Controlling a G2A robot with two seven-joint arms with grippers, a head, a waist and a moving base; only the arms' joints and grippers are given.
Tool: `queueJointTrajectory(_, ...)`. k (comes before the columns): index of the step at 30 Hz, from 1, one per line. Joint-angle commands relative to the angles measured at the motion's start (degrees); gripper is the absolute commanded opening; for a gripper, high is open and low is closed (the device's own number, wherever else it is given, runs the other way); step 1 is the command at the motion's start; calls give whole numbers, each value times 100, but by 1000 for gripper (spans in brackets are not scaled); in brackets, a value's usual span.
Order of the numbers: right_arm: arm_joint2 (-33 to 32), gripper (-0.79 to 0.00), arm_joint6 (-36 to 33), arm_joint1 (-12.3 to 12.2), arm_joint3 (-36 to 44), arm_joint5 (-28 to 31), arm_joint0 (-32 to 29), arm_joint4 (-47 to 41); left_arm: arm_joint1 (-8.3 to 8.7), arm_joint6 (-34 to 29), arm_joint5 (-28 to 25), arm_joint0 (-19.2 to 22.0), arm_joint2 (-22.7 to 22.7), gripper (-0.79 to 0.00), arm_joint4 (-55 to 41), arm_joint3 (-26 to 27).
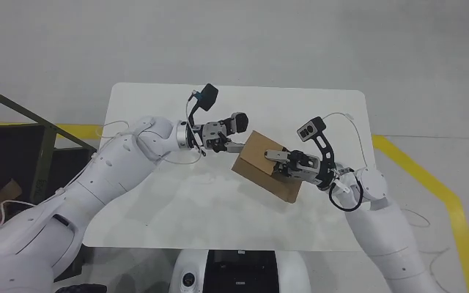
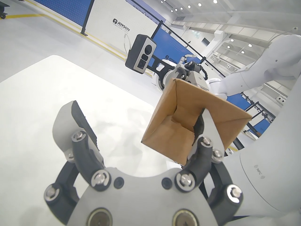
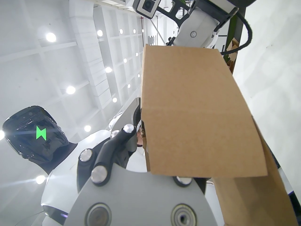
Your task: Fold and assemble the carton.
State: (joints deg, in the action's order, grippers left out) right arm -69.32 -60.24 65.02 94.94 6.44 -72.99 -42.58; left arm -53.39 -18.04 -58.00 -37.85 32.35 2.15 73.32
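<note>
While I watch from the top view, the carton [image 1: 256,167] sits over the middle of the table [image 1: 146,212], a little toward its right edge, turned diagonally to the table's sides. The left gripper [image 1: 236,136] meets the carton's end that faces the far left corner. The right gripper [image 1: 277,156] lies across the carton's upper face from the side of the right edge. From here I cannot tell whether the carton rests on the surface or hangs just above it.

On the left wrist view, the left gripper [image 2: 140,108] is spread wide. One of its fingers [image 2: 82,123] stands over bare table [image 2: 47,90], well apart from the cardboard, while the other reaches into the carton's [image 2: 200,95] open end and lies against an inner wall. The box is formed into a square tube, tilted, with inner flaps folded partway in. The right gripper [image 2: 188,70] shows just beyond the carton's far end, touching it.

On the right wrist view, the carton [image 3: 192,109] runs away from the camera as one broad brown panel with a crease across it. The right gripper [image 3: 141,116] is clamped on the near edge of that panel: I see one finger pressed against the cardboard, and its partner is hidden behind the sheet.
</note>
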Motion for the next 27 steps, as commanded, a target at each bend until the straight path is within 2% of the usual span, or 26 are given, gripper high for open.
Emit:
queueJointTrajectory(1, -54, -785, -39, -12, -6, -8, -26, 11, 39, -24, 0, -68, 105, 0, 33, -26)
queueJointTrajectory(12, -257, -785, -294, -70, 43, -83, -111, 141, 282, -141, 0, -463, 718, 0, 155, 109)
queueJointTrajectory(22, -263, -785, -985, -110, -221, -61, 100, 282, 494, -358, 0, -756, 1058, 0, 692, 1023)
queueJointTrajectory(27, -136, -785, -1151, -101, -382, -125, 272, 310, 598, -12, 0, -862, 1150, 0, 1454, 1475)
